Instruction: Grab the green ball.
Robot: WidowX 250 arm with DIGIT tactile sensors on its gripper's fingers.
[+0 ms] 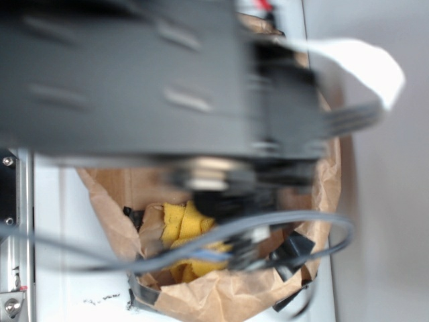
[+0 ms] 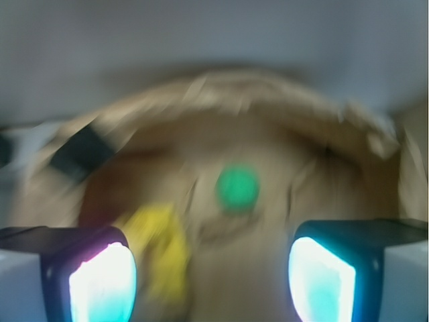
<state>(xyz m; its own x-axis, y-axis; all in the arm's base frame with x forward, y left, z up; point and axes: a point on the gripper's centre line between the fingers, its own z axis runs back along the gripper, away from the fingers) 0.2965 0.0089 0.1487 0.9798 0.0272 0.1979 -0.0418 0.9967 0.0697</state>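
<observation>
Wrist view is showing me the green ball almost straight ahead, sitting on the crumpled brown paper that is lining the work area like a shallow nest. My gripper is hanging above it with the two fingers spread wide, one pad at the lower left of the frame and the other at the lower right, and nothing is sitting between them. I am judging that I am holding them apart like this so the ball can pass into the gap once I come down over it; it lies a little ahead of the gap and roughly centred between the pads, so the lineup looks fair (though the picture is smeared, so I am not trusting fine detail).

The yellow cloth is lying to the left of the ball, near it but apart from it, and closer to my left pad. That is the thing I am watching: a descent drifting leftward could snag fabric instead of the ball. A dark strip, probably tape, is sitting on the paper's raised left rim, well away from the ball.

In the exterior view my own arm is filling most of the frame, with a grey cable looping beneath it, and only the cloth and paper are showing below; the ball is hidden there.
</observation>
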